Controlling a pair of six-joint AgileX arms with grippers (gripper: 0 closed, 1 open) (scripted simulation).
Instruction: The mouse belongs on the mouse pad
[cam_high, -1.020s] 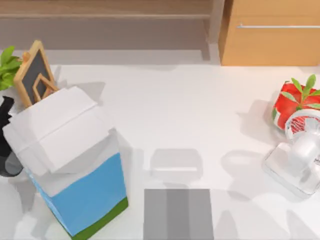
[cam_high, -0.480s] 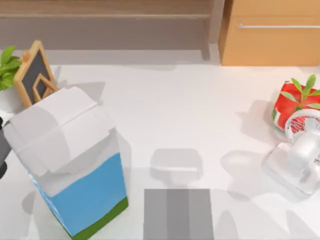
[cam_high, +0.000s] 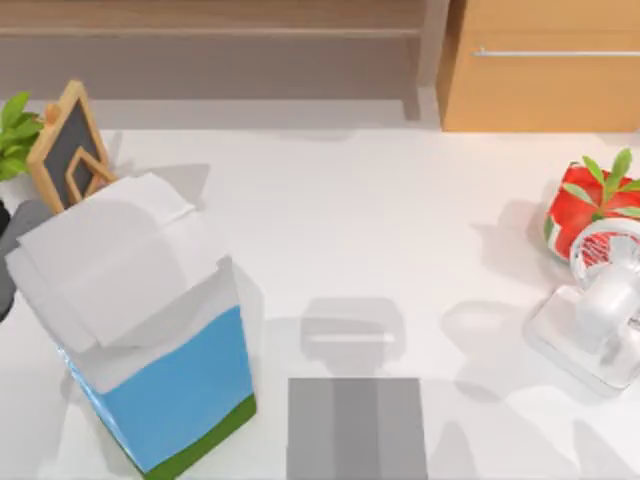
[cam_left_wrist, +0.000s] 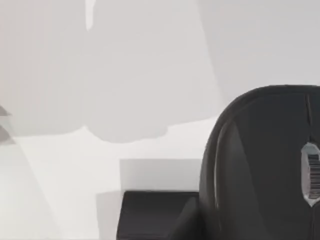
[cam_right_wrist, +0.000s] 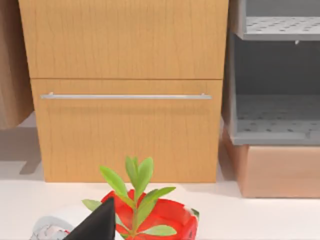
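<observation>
The mouse (cam_left_wrist: 265, 165) is dark and rounded with a pale grey spot, and it looms close in the left wrist view over the white table. A dark part of my left gripper (cam_left_wrist: 155, 215) sits right beside it and looks to be touching it. In the top view my left arm (cam_high: 6, 262) is a dark sliver at the far left edge, behind the carton. The mouse pad (cam_high: 357, 428), grey with a darker middle band, lies at the front centre. A dark tip of my right gripper (cam_right_wrist: 95, 225) points toward the red pot.
A tall blue-white-green carton (cam_high: 150, 330) stands at the left, between my left arm and the pad. A small chalkboard (cam_high: 68, 145) and a plant stand behind it. On the right are a red pot with a plant (cam_high: 590, 205) and a white fan (cam_high: 600, 315). A wooden cabinet (cam_right_wrist: 125, 90) lines the back.
In the top view the dark left arm has drawn back toward the left edge, leaving a thin sliver. The carton's white top has not moved. The pad has not moved.
</observation>
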